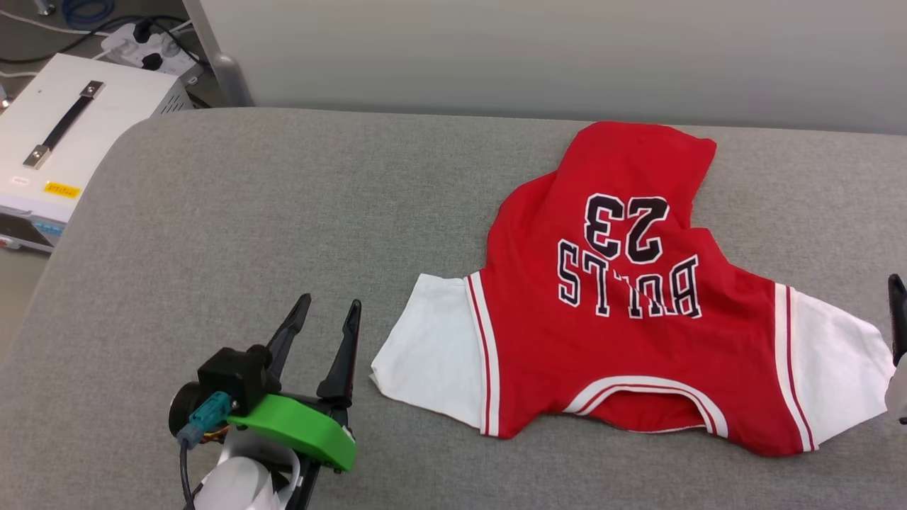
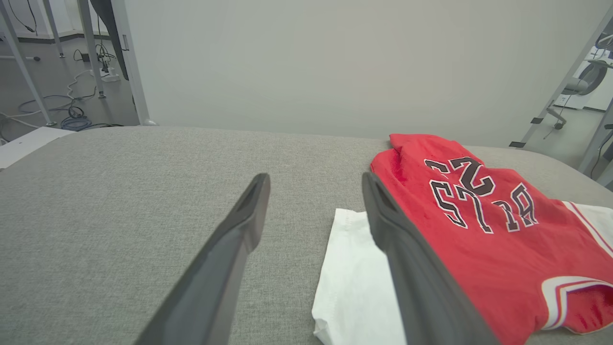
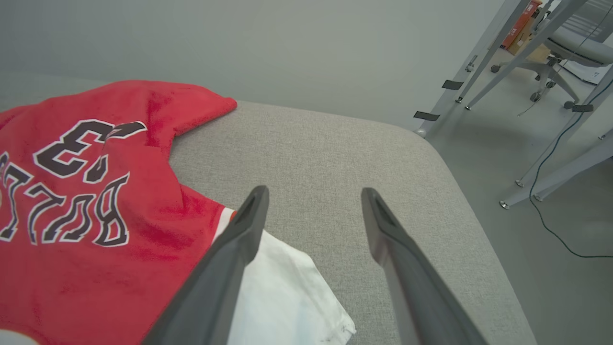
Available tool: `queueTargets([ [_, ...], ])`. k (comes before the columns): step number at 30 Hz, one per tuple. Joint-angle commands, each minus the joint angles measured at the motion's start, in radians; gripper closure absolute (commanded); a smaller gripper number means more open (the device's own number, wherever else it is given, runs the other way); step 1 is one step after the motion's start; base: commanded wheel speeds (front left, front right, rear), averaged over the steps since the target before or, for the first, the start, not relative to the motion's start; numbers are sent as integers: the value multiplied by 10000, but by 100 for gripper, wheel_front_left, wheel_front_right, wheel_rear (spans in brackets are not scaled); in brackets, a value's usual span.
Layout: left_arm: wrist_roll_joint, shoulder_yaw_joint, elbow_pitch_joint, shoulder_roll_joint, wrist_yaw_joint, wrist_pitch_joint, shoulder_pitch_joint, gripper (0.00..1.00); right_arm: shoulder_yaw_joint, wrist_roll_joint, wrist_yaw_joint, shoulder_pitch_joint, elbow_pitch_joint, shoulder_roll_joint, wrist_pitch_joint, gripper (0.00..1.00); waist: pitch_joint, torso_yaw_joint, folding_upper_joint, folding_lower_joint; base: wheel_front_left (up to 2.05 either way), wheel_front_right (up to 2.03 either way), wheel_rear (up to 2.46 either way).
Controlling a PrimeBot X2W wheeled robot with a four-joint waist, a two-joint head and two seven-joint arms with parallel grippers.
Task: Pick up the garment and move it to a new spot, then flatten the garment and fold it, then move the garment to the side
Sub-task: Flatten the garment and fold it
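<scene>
A red jersey-style garment (image 1: 623,319) lies face up on the right half of a grey, coarsely woven padded surface (image 1: 283,198) with rounded corners. It is rumpled, not flat. The cloth looks soft and slightly fleecy. Its two short sleeves are plain white and spread out to either side, each joined to the red body by red-and-white striped trim. The same trim edges the curved neck opening, which is on the side nearest the robot. The hem end narrows and bunches towards the pale grey wall (image 1: 567,57). Black letters outlined in white read "BULLS" with the number "23", both upside down from the head camera. The left gripper (image 1: 330,302) is held above the surface just beside the garment's nearer white sleeve without touching it. Its two long, dark, matte fingers are spread apart with nothing between them, and a glossy green plastic cover (image 1: 297,425) sits on its wrist. The right gripper (image 3: 314,190) is at the other sleeve, fingers likewise spread wide and holding nothing. One finger is over the white cloth, but contact cannot be judged. Beyond the surface's far left corner stands a white metal box (image 1: 78,120) with a black strap handle (image 1: 64,124) and a small yellow label (image 1: 62,189) too small to read.
</scene>
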Motion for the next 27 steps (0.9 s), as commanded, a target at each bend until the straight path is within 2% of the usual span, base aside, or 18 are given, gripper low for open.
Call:
queueTargets([
  [1, -140, -9, -28, -59, -32, -59, 184, 0, -119, -7, -9, 215, -315, 250, -324, 0, -228, -167, 0, 0, 0, 0, 0],
  [9, -341, -207, -122, -23, -32, -48, 694, 0, -384, 347, -9, 1420, -2211, 2023, -1651, 0, -360, -397, 0, 0, 0, 0, 0],
  [13, -479, -253, -83, 0, -32, -20, 754, 0, -293, 587, -9, 1761, -2555, 2464, -2199, 0, -242, -535, 0, 0, 0, 0, 0],
  [18, -370, -404, -103, 160, 2, 235, 598, 0, -46, 600, -9, 1867, -2683, 2635, -2278, 0, -19, -716, 0, 0, 0, 0, 0],
  [22, -385, -540, -229, 334, 89, 1240, 335, 0, 139, 650, -9, 1742, -2761, 2642, -2216, 0, 212, -910, 0, 0, 0, 0, 0],
  [27, -445, -744, -322, 652, 599, 3863, 47, 0, 331, 616, -9, 1666, -2804, 2608, -2110, 0, 539, -1142, 0, 0, 0, 0, 0],
])
